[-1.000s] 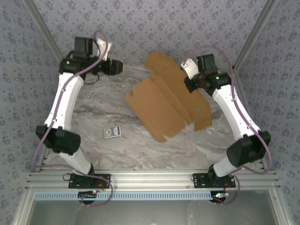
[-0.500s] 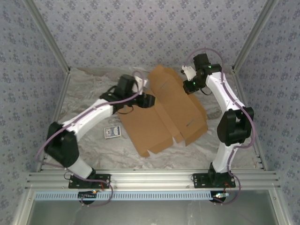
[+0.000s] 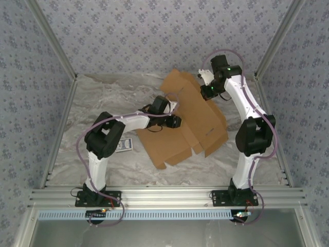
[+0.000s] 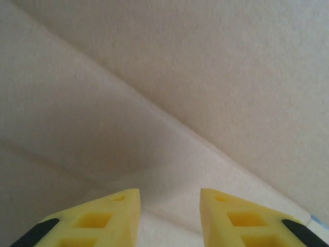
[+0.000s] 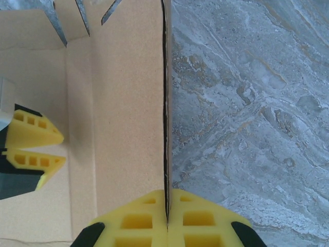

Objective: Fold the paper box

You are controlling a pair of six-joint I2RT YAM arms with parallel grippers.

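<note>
Pinching the paper box [image 5: 128, 103] at its far right edge, the right gripper [image 5: 167, 194] holds a panel raised; the left gripper [image 4: 169, 193], fingers narrowly apart and empty, faces the crease, probably to press it.

The paper box [image 3: 167, 144] is a plain brown, unprinted corrugated die-cut sheet, not yet closed into a box. It lies diagonally on the tabletop, right of centre, running from near the far edge toward the near right. Crease lines divide its panels. Notched tabs project at the near end. The far panel is lifted off the tabletop.
</note>
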